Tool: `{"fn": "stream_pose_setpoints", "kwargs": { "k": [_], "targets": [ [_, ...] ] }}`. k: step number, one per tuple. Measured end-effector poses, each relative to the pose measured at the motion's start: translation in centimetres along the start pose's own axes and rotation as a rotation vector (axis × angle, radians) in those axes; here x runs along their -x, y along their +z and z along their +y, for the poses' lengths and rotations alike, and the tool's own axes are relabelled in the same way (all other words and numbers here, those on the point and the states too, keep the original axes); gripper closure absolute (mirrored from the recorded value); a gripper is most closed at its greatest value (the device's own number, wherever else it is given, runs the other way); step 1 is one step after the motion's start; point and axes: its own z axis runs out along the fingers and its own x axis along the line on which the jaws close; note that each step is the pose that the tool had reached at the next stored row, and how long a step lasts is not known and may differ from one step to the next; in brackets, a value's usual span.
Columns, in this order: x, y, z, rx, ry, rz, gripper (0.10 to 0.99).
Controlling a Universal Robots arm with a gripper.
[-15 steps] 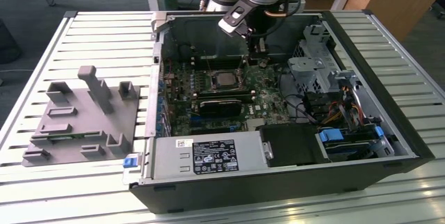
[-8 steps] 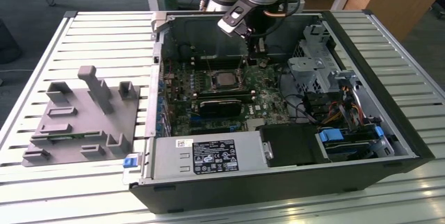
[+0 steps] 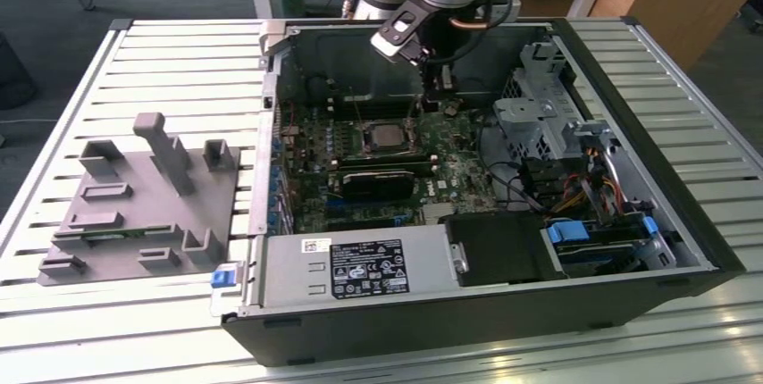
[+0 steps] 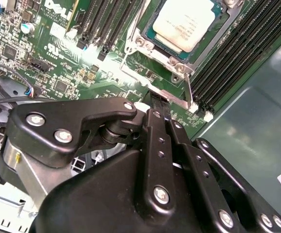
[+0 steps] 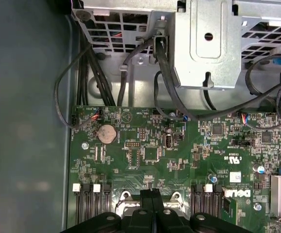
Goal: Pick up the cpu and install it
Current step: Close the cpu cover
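The cpu (image 4: 186, 22) lies flat in the motherboard socket, silvery top up, with the metal frame (image 4: 177, 65) around it; in the exterior view the cpu (image 3: 384, 137) sits mid-board inside the open computer case. My gripper (image 4: 159, 104) hangs just beside the socket's edge, close to the thin socket lever (image 4: 189, 93). Its two black fingers (image 5: 150, 198) are pressed together with nothing between them. In the exterior view the gripper (image 3: 437, 85) stands a little behind the cpu, towards the case's back wall.
Memory slots (image 4: 230, 58) flank the socket. A drive cage (image 3: 542, 103) and cable bundles (image 5: 131, 63) fill the case on the exterior view's right, and the power supply (image 3: 357, 268) sits at the front. A grey fixture with posts (image 3: 143, 205) stands on the slatted table at the exterior view's left.
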Motion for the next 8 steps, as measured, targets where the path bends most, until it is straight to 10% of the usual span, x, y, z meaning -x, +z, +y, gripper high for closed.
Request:
{"fn": "stream_pose_setpoints", "kwargs": {
  "k": [8],
  "targets": [
    [-0.01,-0.02,-0.72,0.000,0.000,0.0008,0.980]
  ]
}}
